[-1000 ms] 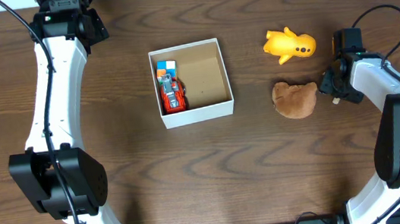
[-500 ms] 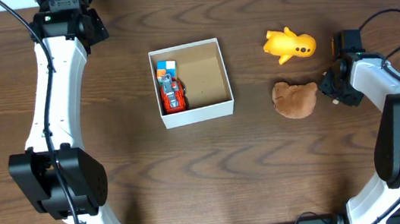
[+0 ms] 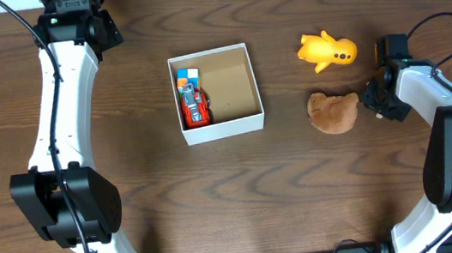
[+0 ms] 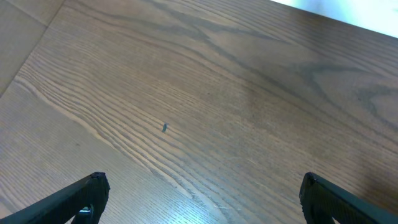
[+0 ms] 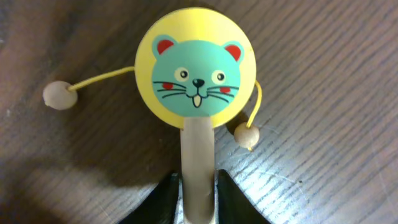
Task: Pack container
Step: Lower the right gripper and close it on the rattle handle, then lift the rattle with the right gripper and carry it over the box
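The container (image 3: 226,129) sits mid-table, with a red toy car (image 3: 196,108) inside along its left wall; the right gripper (image 5: 198,200), at the right just beside a brown plush (image 3: 334,111), is slightly open around the pale handle of a cat-faced pellet drum (image 5: 198,71); the left gripper (image 4: 202,196) hangs wide open and empty over the far-left table (image 4: 186,93).

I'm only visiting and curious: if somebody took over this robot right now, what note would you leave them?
Left gripper: open, empty, over bare table.
Right gripper: slightly open around the handle of the cat-face rattle, which lies on the table.
Container: mid-table.
Done: red car and blue block are inside the container.
Left: the rattle, the yellow toy and the brown plush, all outside, on the right arm's side.
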